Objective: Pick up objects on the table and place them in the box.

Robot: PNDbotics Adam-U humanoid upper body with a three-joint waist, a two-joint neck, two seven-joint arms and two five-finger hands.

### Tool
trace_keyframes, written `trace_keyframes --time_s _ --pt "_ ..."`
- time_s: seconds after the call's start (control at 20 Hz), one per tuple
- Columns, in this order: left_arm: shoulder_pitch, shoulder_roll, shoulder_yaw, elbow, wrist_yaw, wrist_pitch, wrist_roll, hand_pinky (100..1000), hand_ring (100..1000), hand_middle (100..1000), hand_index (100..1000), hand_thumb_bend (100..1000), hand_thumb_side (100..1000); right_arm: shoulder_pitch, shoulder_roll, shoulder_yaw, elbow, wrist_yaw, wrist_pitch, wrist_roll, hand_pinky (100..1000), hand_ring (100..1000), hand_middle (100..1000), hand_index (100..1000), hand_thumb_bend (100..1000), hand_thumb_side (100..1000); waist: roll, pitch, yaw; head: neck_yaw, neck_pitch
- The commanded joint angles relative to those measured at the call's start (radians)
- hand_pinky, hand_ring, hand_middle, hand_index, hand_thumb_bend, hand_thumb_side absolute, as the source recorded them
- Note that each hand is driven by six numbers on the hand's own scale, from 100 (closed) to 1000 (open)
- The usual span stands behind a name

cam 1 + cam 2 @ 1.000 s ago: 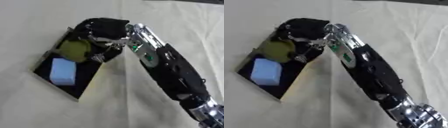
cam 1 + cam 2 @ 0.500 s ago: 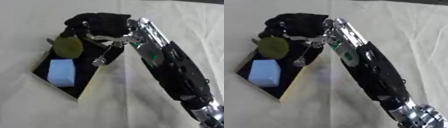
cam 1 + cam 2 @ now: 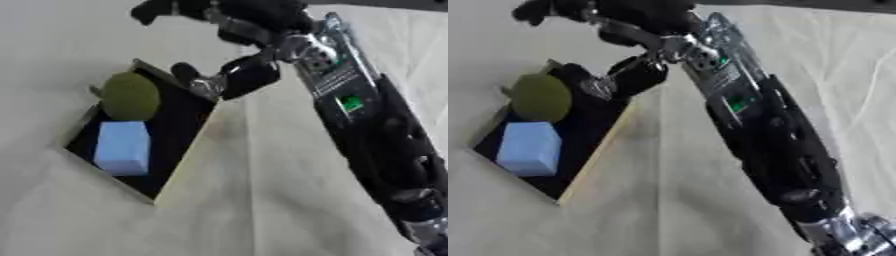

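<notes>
pale cloth-covered table [image 3: 262,200]; black-lined box [image 3: 179,130] holds olive round fruit [image 3: 129,96], light-blue block [image 3: 122,147]; right hand [image 3: 241,25] open, empty.

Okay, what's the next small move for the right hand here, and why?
Probably lift the right hand clear of the box. The olive-green ball already lies inside beside the light blue block, and the open hand above the box's far corner holds nothing.
</notes>
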Motion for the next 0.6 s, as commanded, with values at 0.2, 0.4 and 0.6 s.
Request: trace_keyframes --time_s 0.2,0.4,0.6 --pt "-0.009 0.012 0.003 -0.023 0.001 -0.007 0.024 898 914 958 867 100 672 0.145 -0.216 -0.152 -0.170 -0.458 0.062 -0.261 920 903 767 900 100 531 0.012 -0.031 -0.015 0.019 -0.012" --pt "-0.018 0.015 0.005 -0.021 0.001 -0.020 0.029 896 912 954 867 100 672 0.245 -0.306 -0.255 -0.264 -0.593 0.023 -0.366 915 890 763 893 100 490 0.021 -0.027 -0.026 0.028 -0.014" --pt "-0.033 0.010 0.004 -0.017 0.005 -0.035 0.037 894 909 949 867 100 672 0.279 -0.330 -0.327 -0.274 -0.675 -0.065 -0.396 880 837 708 856 100 445 0.037 -0.023 -0.033 0.027 -0.019"
